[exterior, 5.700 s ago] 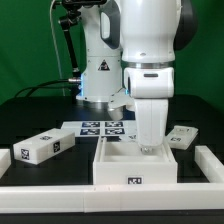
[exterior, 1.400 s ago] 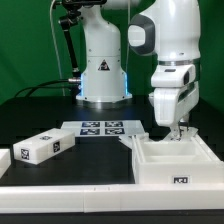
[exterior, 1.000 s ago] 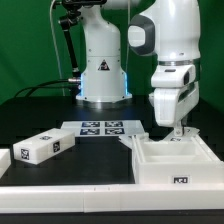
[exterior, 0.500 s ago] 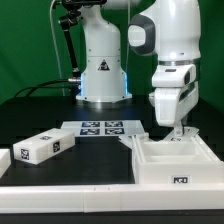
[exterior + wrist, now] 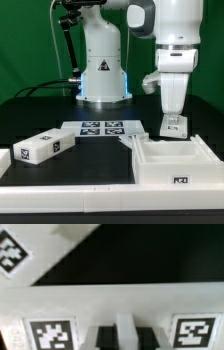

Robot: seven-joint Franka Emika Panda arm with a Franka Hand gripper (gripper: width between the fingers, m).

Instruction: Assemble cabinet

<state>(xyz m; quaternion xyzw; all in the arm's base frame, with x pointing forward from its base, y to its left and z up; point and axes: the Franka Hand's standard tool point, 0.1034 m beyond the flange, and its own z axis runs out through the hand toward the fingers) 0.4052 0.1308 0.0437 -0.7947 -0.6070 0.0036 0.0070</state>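
My gripper [image 5: 175, 116] hangs raised above the table at the exterior view's right. It is shut on a small white cabinet panel [image 5: 176, 126] with a marker tag, held clear of the table. The open white cabinet box [image 5: 150, 168] stands just below and in front of it. A long white cabinet block [image 5: 41, 147] with tags lies at the exterior view's left. In the wrist view the held panel [image 5: 120, 308] fills the near part with two tags on it. My gripper [image 5: 125, 336] grips it between them, and its fingertips are hard to make out.
The marker board [image 5: 103, 128] lies flat at the table's middle, in front of the arm's base [image 5: 103, 75]. A low white fence [image 5: 60, 188] runs along the front edge and the left side. The black table [image 5: 120, 269] shows beyond the held panel.
The gripper was low over a small panel behind the box. It has now risen straight up with that panel in its jaws. Before that, the box slid to the exterior view's right.
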